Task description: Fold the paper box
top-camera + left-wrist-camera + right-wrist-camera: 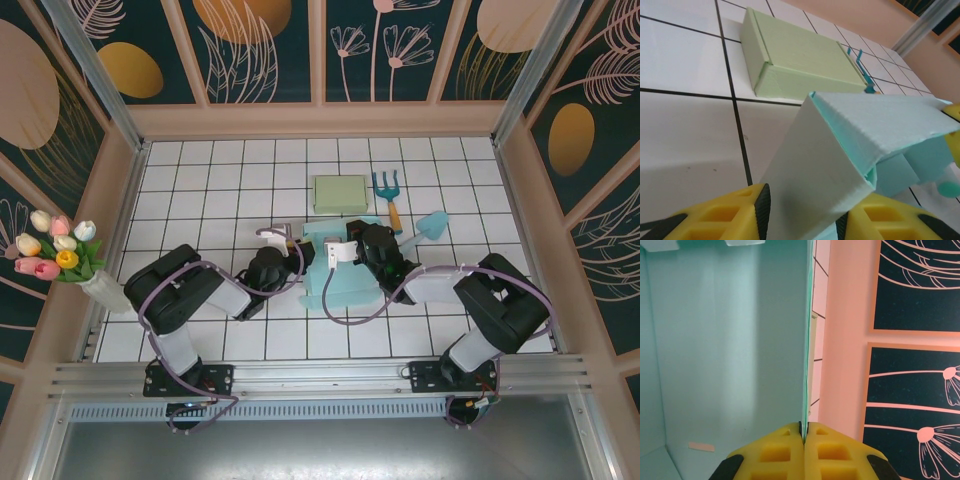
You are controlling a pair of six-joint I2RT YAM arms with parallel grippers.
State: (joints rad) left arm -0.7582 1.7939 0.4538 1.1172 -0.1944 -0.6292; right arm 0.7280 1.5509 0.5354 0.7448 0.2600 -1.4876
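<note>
The teal paper box lies partly folded on the white tiled table, between my two arms. My left gripper comes at it from the left. In the left wrist view my left gripper has its yellow fingers on either side of a doubled-over wall of the paper box, which is between the black pads. My right gripper is at the box's far side. In the right wrist view my right gripper is shut on the thin upright edge of a box wall, whose inner face is to the left.
A folded pale green box sits just behind the teal one, close ahead of the left gripper. A blue garden fork and a teal scoop lie to the right. A vase of tulips stands at the left wall.
</note>
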